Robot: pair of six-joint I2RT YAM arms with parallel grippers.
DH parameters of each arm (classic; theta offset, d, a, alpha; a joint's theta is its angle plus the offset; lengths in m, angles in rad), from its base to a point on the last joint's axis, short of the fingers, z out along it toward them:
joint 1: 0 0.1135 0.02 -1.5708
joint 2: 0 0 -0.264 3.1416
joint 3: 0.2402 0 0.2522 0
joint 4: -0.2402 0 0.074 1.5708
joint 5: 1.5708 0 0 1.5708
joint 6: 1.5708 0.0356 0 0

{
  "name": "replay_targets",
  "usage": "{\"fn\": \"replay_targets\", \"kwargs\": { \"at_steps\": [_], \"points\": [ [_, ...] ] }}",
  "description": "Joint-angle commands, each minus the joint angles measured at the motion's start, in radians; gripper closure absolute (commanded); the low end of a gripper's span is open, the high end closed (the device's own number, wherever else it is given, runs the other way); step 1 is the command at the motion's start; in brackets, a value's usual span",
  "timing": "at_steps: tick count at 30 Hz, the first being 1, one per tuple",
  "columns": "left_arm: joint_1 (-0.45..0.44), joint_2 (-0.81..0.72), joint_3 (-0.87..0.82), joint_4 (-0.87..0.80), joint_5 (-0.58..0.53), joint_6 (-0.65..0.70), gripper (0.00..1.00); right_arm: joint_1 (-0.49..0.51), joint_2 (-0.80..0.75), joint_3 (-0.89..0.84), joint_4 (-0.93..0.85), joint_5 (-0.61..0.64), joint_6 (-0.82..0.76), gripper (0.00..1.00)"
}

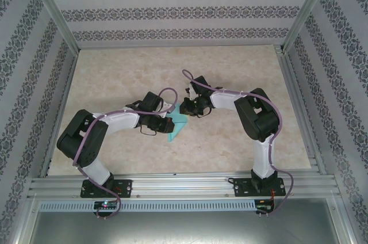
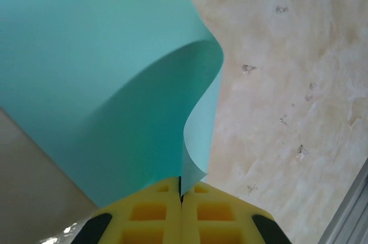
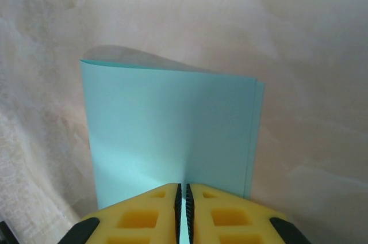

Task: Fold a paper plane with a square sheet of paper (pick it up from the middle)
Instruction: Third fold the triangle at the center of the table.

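The square sheet of paper (image 1: 177, 127) is turquoise and lies partly folded under my two grippers, on the marbled table near its middle. My left gripper (image 1: 171, 124) is shut on one corner of it. In the left wrist view the sheet (image 2: 98, 83) curls up and away from the yellow jaws of the left gripper (image 2: 181, 191). My right gripper (image 1: 186, 109) comes in from the far right and is slightly open over the sheet's folded part. In the right wrist view the doubled sheet (image 3: 172, 129) lies on the table beneath the jaws of the right gripper (image 3: 183, 193), its two layers meeting along the right side.
The beige marbled tabletop (image 1: 172, 71) is fenced by aluminium rails (image 1: 184, 183) at the near edge and posts at the sides, with patterned walls (image 1: 172, 2) behind. Both arms bend inward towards the middle.
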Motion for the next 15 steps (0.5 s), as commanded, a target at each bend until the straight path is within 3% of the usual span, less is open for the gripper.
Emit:
{"fn": "replay_targets", "kwargs": {
  "at_steps": [1,15],
  "points": [
    [0.020,0.025,0.038,-0.045,-0.020,0.003,0.97,0.009,0.038,0.007,-0.063,0.055,-0.030,0.85],
    [0.033,0.067,0.085,-0.079,-0.054,0.025,0.96,0.011,0.035,0.008,-0.072,0.051,-0.025,0.84]
  ]
}}
